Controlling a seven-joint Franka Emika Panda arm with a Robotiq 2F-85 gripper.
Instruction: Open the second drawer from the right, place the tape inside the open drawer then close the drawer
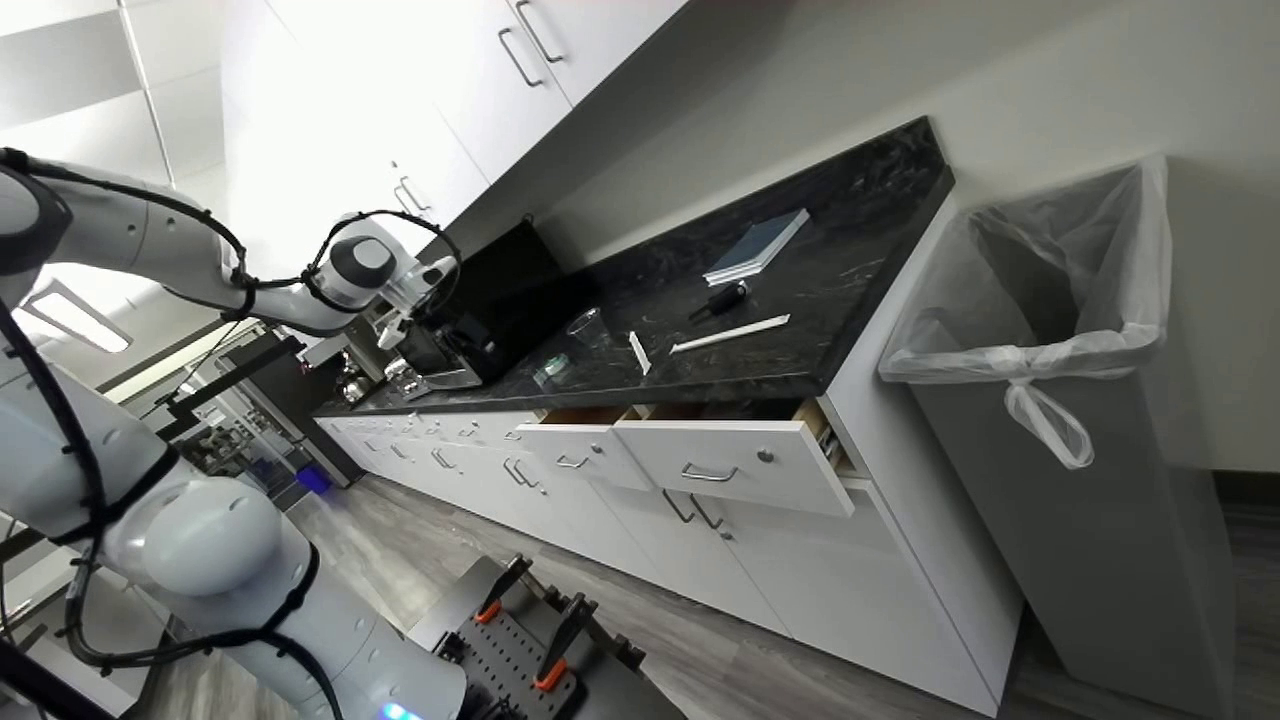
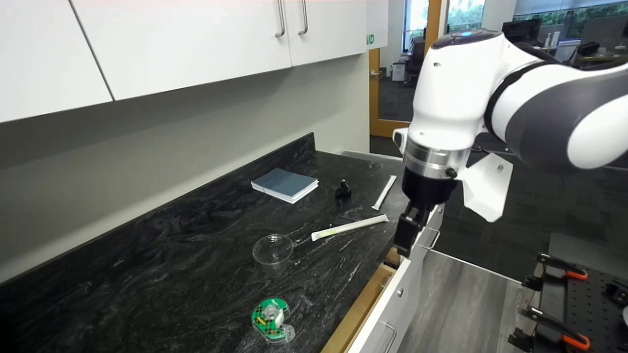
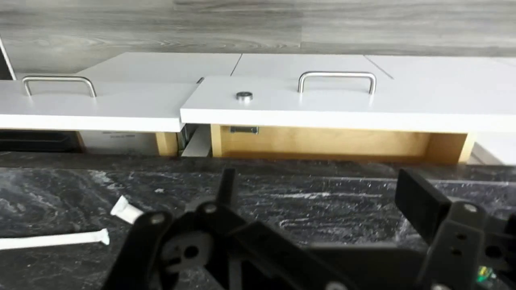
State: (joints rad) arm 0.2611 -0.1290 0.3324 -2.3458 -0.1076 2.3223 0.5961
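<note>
Opening looks done: the second drawer from the right (image 3: 338, 104) is pulled out, and the rightmost drawer (image 1: 745, 485) is out too. Pick-up comes next, I'd say: tape (image 2: 271, 317) isn't inside yet, it's on the desk (image 2: 162, 274), set back from the front edge. Claw (image 3: 318, 187) hangs near that edge, jaws spread wide, nothing visible between them. Next move should go over to the tape, lower, pinch it, then carry it over the opening. Materials: flat white fronts, bent metal bar handles (image 3: 336, 74), smooth pale wood box (image 3: 322, 141); dark white-veined desk top; tape in a curved clear plastic dispenser, green label; thin clear cup (image 2: 273, 252); slim white paper-looking sticks (image 2: 349, 228).
</note>
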